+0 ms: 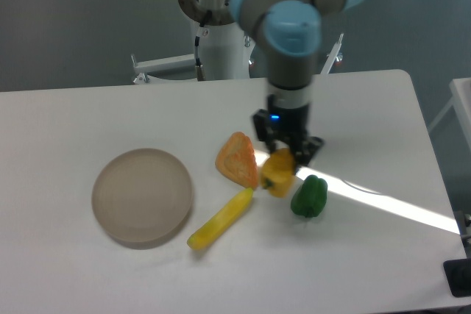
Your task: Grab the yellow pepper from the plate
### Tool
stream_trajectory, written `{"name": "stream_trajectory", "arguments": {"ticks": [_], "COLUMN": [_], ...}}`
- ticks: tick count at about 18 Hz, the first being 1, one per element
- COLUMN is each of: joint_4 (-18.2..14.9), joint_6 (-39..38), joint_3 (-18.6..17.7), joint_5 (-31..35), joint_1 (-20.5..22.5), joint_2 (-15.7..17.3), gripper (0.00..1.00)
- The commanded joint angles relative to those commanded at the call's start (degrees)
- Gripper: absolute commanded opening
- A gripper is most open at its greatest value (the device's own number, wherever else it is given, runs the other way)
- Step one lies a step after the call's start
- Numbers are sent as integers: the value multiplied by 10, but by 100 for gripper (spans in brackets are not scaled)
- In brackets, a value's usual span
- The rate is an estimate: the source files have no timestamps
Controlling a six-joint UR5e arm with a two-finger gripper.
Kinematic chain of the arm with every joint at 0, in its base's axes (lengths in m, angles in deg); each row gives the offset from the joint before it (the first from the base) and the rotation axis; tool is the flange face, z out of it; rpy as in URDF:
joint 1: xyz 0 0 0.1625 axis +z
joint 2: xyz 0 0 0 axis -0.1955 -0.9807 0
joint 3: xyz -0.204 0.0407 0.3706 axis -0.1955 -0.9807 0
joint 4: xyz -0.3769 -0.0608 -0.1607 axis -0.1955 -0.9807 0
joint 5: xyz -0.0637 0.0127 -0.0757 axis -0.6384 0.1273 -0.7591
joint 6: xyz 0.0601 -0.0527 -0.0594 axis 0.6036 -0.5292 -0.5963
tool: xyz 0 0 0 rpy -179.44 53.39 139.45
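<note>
Camera view shows, nearest, a long yellow vegetable [220, 219] beside the bare plate [142, 195]. Farther back, the gripper [283, 158] is clamped on the yellow pepper [278, 173], off the plate, between an orange wedge [238, 159] and a green pepper [309, 196].

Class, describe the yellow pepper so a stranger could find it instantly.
Start at the round tan plate, bare, then look right to the cluster of vegetables. The blocky yellow-orange pepper sits directly under the robot's black pincer, between an orange wedge and a green pepper.
</note>
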Motion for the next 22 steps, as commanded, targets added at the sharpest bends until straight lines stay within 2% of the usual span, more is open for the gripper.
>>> {"name": "stream_trajectory", "arguments": {"ticks": [3, 5, 22], "joint_4": [3, -1, 2], "joint_6": [5, 5, 5], "joint_3": [37, 55, 51], "joint_5": [1, 2, -3], "joint_1": [4, 4, 5], "joint_2": [-30, -37, -35], "gripper": [40, 40, 40]}}
